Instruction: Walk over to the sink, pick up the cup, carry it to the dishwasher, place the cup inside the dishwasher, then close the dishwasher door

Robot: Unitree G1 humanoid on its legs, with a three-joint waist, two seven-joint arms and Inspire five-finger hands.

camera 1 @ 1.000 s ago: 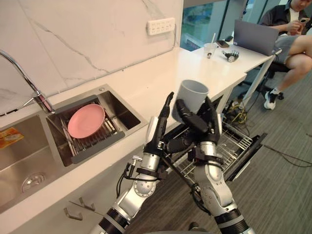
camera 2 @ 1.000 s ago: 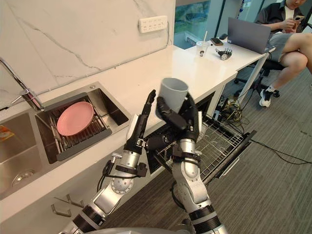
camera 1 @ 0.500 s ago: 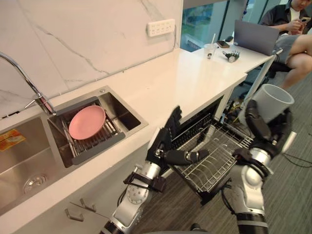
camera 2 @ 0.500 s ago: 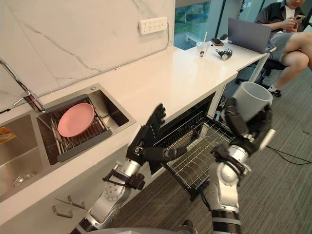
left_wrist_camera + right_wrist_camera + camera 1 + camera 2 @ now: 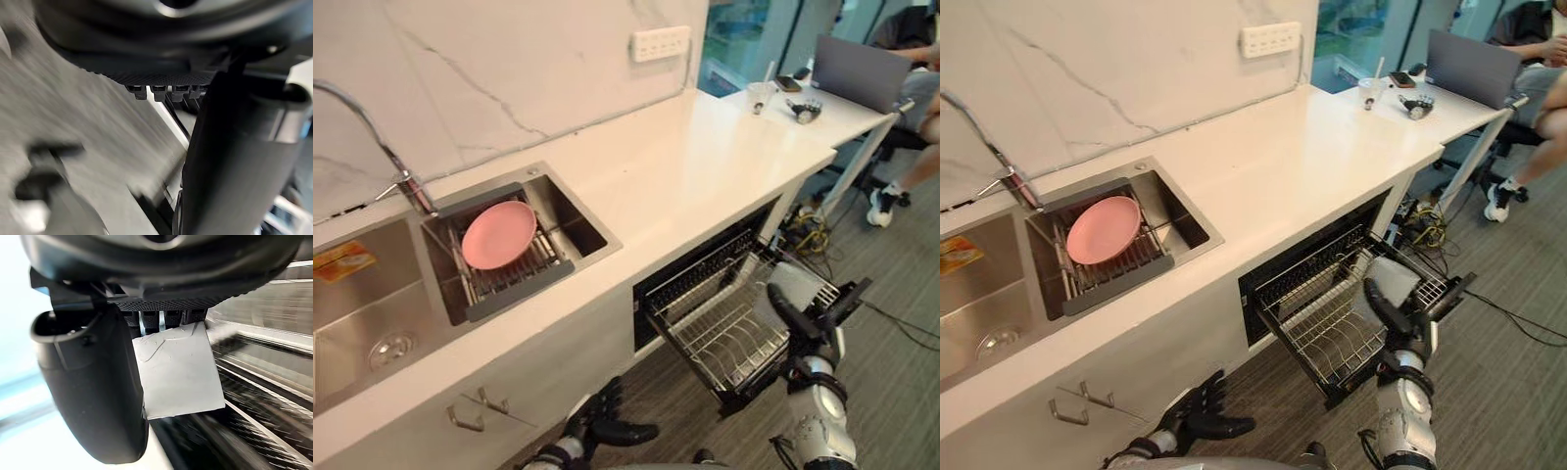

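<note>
The grey cup [image 5: 790, 282] is held tilted in my right hand [image 5: 806, 330], whose fingers and thumb curl round it, low over the outer end of the pulled-out dishwasher rack [image 5: 720, 328]. The right wrist view has the cup [image 5: 176, 372] against the palm beside the thumb [image 5: 93, 387], with rack wires past it. The dishwasher door [image 5: 850, 292] stands open at the rack's outer end. My left hand [image 5: 607, 428] sits below the counter top by the cabinet front, fingers spread, holding nothing.
A pink plate [image 5: 499, 233] rests on a drying rack in the sink [image 5: 570, 253], with the faucet [image 5: 406, 186] behind it. The white counter [image 5: 705, 147] runs right to a laptop [image 5: 862, 73] and a seated person [image 5: 1557, 93]. Cabinet handles [image 5: 475, 411] stick out below the sink.
The right hand has come down with the cup from chest height to just above the rack's outer end. The left hand has dropped to below the counter top. The camera has shifted.
</note>
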